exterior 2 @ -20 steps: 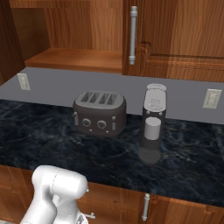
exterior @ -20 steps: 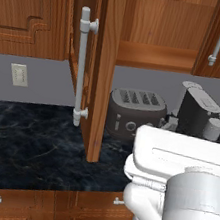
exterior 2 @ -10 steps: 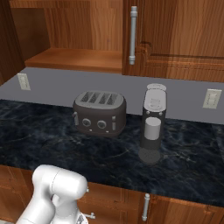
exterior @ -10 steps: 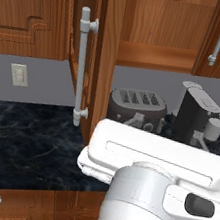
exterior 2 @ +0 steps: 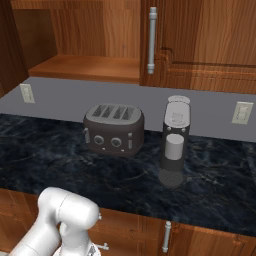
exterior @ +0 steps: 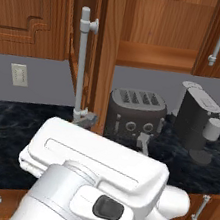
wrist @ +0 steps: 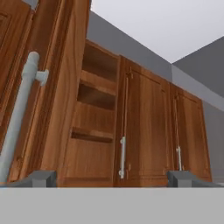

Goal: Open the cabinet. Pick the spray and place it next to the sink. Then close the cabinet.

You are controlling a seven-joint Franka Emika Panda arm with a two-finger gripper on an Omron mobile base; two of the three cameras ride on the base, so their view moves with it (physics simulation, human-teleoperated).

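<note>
Overhead, the cabinet (exterior: 145, 34) stands open, its raised-panel door (exterior: 103, 55) swung out edge-on toward the left base camera, with the long silver bar handle (exterior: 81, 66) on the door's left face. Inside, a bare wooden shelf (exterior 2: 90, 67) shows just above the toaster (exterior 2: 114, 129), and in the hand view two more shelf boards (wrist: 94, 94) sit higher up in the same opening. No green spray bottle can be made out on any of the shelf surfaces that show.

Below the cabinet, the toaster rests on the dark marbled worktop (exterior 2: 45, 155), directly under the open compartment. Just to the right of the toaster stands a dark coffee machine (exterior 2: 175, 145) with a pale cup at its front, close to the toaster but apart from it. Right of the open compartment hangs a closed neighbouring door with its own vertical bar handle (exterior 2: 151, 40). Wall outlets sit on the grey backsplash on either side of the toaster (exterior 2: 26, 93) (exterior 2: 242, 112).

The gripper (wrist: 111, 178) looks up at the cabinet from below; its two dark finger tips (wrist: 41, 178) stand far apart at the bottom of the hand view, so the jaws are spread wide with nothing between them. The open door's handle runs just beside the left tip in that view, not touching it.
</note>
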